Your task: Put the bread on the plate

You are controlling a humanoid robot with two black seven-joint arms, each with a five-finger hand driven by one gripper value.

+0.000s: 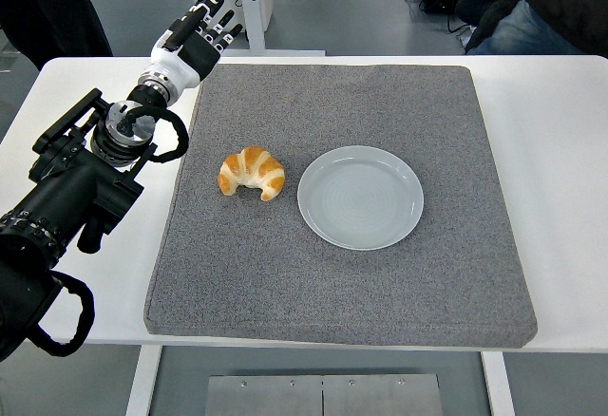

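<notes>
Your left hand hangs at the far left corner of the grey mat, its fingers stretched out nearly straight and loosely spread, with nothing in them. It is well apart from the bread, a croissant lying on the mat's left half, just beside the pale plate but not touching it.

Expect the croissant to be light, soft and flaky; it will likely crush or shed crumbs under a hard squeeze, so close gently. The thick middle of the curve looks like the best hold, with your fingers across its width, not on the thin tips.

The plate is smooth and shallow, and a bump might slide it on the mat. Nothing lies between croissant and plate. The white bench shows bare around the mat. A person stands at the far right, clear of your path.
</notes>
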